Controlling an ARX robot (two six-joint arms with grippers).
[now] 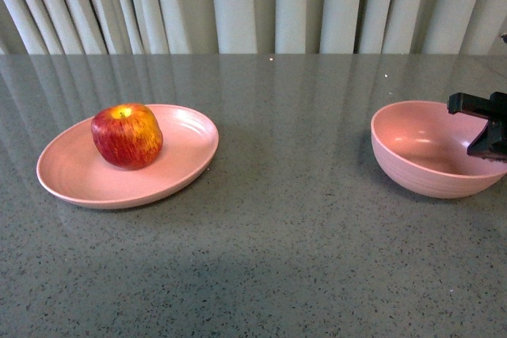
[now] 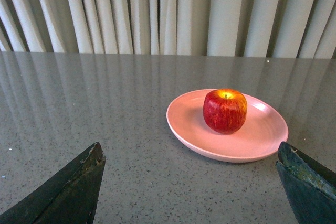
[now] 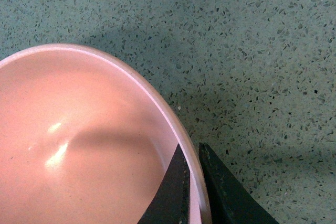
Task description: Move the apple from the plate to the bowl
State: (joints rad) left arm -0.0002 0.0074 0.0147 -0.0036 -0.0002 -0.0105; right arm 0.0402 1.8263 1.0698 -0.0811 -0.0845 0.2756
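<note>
On the plate (image 1: 71,176), toward the counter's (image 1: 285,259) left side: the apple (image 1: 127,135), upright, stem up, well apart from the bowl (image 1: 420,168) toward the right side. Left claw (image 2: 190,145) spread wide, holding nothing, near the plate. Right claw (image 3: 191,148) pinched on the bowl's right rim, one finger inside, one outside.

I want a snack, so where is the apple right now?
In the front view the apple sits on the pink plate on the left side of the table, far across from the bowl on the right.
</note>
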